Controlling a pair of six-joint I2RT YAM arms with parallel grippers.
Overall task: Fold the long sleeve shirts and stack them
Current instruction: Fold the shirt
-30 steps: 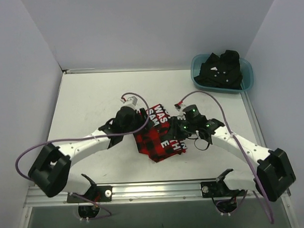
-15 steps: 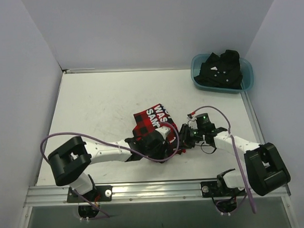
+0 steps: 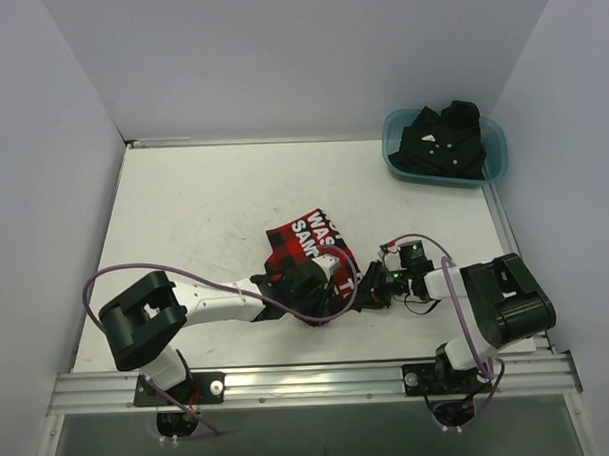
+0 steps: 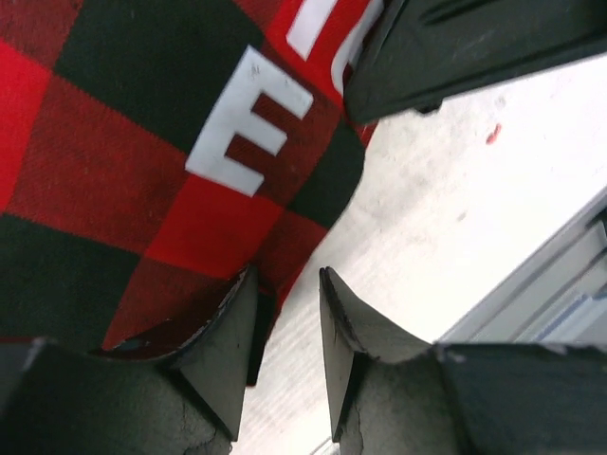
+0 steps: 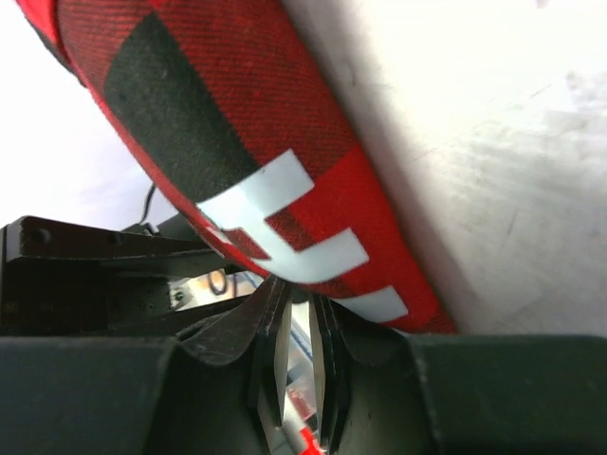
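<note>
Folding is judged only partly done on the flannel shirt (image 3: 310, 253), which is bunched near the front middle of the desk (image 3: 194, 212). The black shirt (image 3: 443, 138) is heaped in the teal tub (image 3: 494, 161) at the far right, so neither of the 2 is stacked. The left gripper (image 4: 287, 284) is set at the flannel's near hem, jaws narrowly apart, nothing clamped. The right gripper (image 5: 296, 303) is nearly closed against the fold; a pinch cannot be confirmed.

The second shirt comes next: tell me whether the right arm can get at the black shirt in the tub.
Probably yes: bare table lies between the right gripper and the teal tub, and the black shirt sits uncovered.
</note>
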